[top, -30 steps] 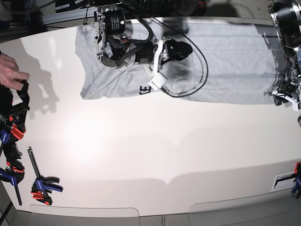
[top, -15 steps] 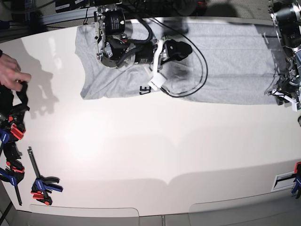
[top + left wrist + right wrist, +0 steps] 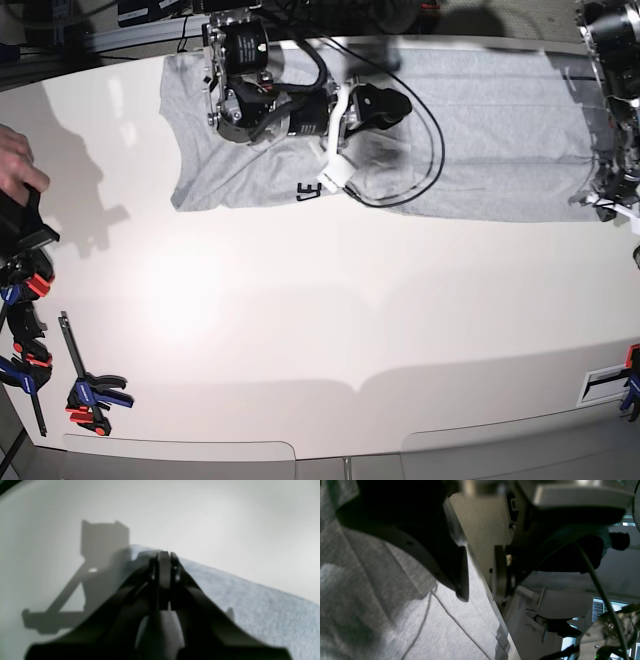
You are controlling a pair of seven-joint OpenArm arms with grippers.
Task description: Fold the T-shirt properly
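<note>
The light grey T-shirt [image 3: 500, 130] lies flat along the table's far side, with a bit of black lettering [image 3: 307, 190] showing at its near edge. My left gripper [image 3: 608, 205] is at the shirt's near right corner. In the left wrist view its fingers [image 3: 163, 557] are pressed together, shut on the T-shirt's edge [image 3: 225, 590]. My right arm lies across the shirt's left part. Its gripper [image 3: 335, 175] is open over the cloth. The right wrist view shows a gap between the two fingers [image 3: 461, 580] above the grey fabric [image 3: 395, 610].
A black cable [image 3: 438, 130] loops over the shirt's middle. Several blue and red clamps [image 3: 90, 390] lie by the table's left edge, where a person's hand [image 3: 15, 165] holds a black one. A label [image 3: 605, 385] and another clamp sit at the near right edge.
My left gripper has closed on the shirt's near right corner and shifted slightly right. The person's hand at the left has moved. The right arm has stayed still.
</note>
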